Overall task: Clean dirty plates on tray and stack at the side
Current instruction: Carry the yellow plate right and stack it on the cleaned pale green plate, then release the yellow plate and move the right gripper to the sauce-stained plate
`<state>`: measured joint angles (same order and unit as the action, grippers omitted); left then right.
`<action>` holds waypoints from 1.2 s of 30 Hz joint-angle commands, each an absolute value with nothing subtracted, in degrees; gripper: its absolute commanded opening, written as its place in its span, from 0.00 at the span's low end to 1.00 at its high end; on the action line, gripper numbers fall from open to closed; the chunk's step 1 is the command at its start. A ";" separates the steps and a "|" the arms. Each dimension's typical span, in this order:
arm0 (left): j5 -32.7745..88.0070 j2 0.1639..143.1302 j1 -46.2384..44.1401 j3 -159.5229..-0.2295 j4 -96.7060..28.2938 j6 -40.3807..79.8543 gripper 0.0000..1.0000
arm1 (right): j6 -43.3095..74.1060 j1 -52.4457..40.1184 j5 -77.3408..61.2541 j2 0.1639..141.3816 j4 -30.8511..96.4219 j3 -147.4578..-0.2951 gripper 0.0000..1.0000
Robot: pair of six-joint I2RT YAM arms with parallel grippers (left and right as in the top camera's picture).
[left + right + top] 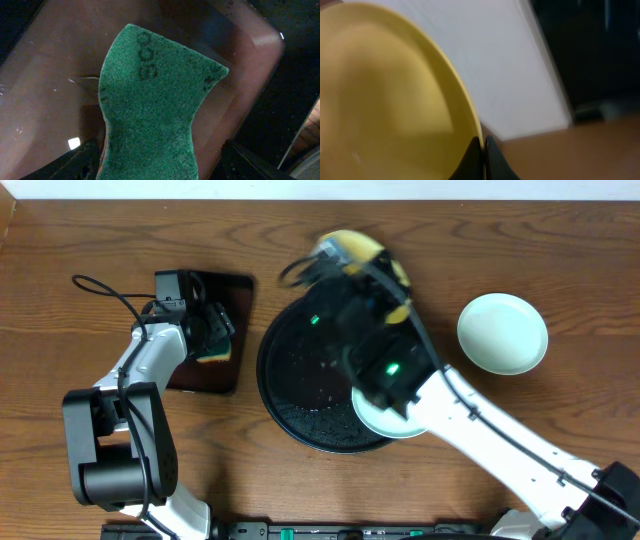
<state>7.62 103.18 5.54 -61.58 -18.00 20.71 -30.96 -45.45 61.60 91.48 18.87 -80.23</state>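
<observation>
My right gripper [483, 150] is shut on the rim of a yellow plate [385, 100] and holds it tilted in the air. From overhead, that yellow plate [352, 246] hangs over the far edge of the round black tray [272, 370]. A pale plate [385, 422] lies at the tray's near right rim, partly under my right arm. Another pale plate [502, 332] sits on the table to the right. My left gripper [160, 167] is open, with a green sponge [150, 100] lying between its fingers [82, 162].
The sponge [213, 352] lies on a small dark rectangular tray [225, 290] left of the round tray. My right arm crosses the round tray from the near right corner. A black cable [100, 285] loops out from my left arm.
</observation>
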 commanded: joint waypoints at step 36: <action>7.92 103.09 5.82 -61.78 -18.11 20.16 0.79 | 24.86 23.59 -4.43 87.77 30.70 -60.29 0.01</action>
<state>7.60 103.18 5.54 -61.58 -17.98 20.71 21.91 23.40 -5.54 88.84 33.30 -61.84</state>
